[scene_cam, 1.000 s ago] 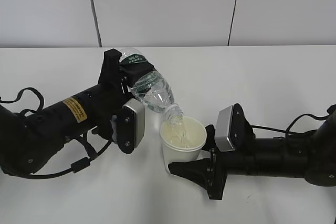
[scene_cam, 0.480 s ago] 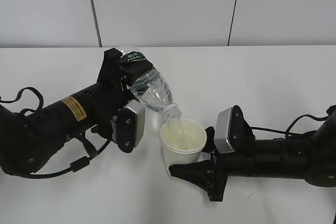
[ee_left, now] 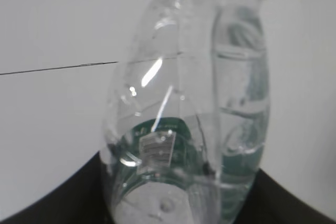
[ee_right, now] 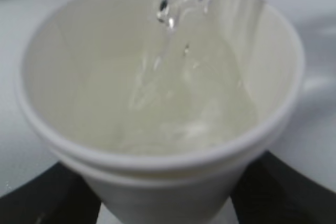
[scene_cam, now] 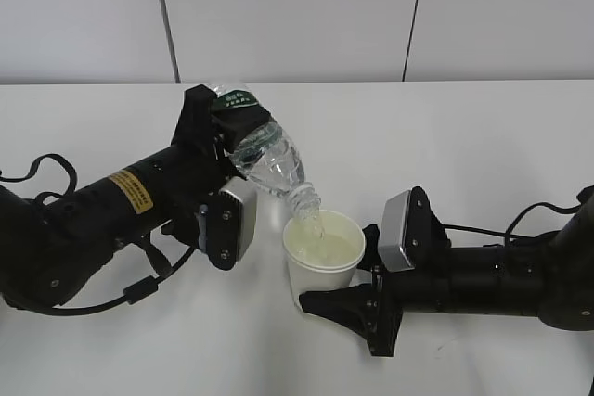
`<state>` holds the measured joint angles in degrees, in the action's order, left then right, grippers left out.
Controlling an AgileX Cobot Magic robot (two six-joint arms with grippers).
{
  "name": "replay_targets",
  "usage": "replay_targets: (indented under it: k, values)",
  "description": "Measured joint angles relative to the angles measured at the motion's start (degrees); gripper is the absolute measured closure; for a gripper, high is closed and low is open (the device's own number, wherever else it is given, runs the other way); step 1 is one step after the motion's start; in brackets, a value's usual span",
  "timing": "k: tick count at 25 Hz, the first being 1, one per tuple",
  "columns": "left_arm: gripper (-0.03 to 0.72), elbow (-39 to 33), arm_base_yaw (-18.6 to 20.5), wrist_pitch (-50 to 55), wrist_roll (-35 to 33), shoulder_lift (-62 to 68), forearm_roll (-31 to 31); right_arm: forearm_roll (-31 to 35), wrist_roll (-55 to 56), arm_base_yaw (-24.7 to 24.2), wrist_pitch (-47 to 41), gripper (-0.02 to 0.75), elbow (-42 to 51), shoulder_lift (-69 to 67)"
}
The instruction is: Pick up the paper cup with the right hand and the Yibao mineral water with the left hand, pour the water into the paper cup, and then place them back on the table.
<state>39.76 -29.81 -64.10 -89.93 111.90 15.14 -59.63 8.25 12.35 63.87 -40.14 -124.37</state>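
My left gripper [scene_cam: 234, 123] is shut on the Yibao mineral water [scene_cam: 269, 159], gripping it around the dark green label near its base. The clear ribbed bottle is tilted mouth-down to the right, above the paper cup [scene_cam: 323, 257]. A thin stream of water [scene_cam: 316, 222] falls from its mouth into the cup. My right gripper [scene_cam: 339, 287] is shut on the white cup's lower wall and keeps it upright. The left wrist view is filled by the bottle [ee_left: 184, 129] between the left gripper's [ee_left: 178, 203] black fingers. In the right wrist view the cup [ee_right: 157, 103] is partly full, with the right gripper [ee_right: 163, 203] around it.
The white table [scene_cam: 483, 146] stretches out around both arms. A pale panelled wall [scene_cam: 297, 16] stands along the table's far edge. Cables loop from the left arm [scene_cam: 56, 173] and trail from the right arm [scene_cam: 520, 220].
The right gripper has stayed still with the cup. The bottle's mouth has stayed in place, and water keeps running into the cup.
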Motion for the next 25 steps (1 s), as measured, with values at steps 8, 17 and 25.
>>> replay_targets:
  k: [8,17,25]
  values:
    - [0.302,0.00,0.00,-0.18,8.25,-0.06,-0.73,0.38,0.00,0.00,-0.10,0.223,0.00,-0.04]
    - [0.302,-1.09,0.00,-0.39,37.40,-0.06,-0.48,1.61,-1.24,0.00,0.10,0.223,0.00,-0.04]
    - [0.302,-2.31,-0.02,-0.40,71.25,-0.06,0.48,2.47,-1.83,0.00,0.21,0.223,0.00,-0.04]
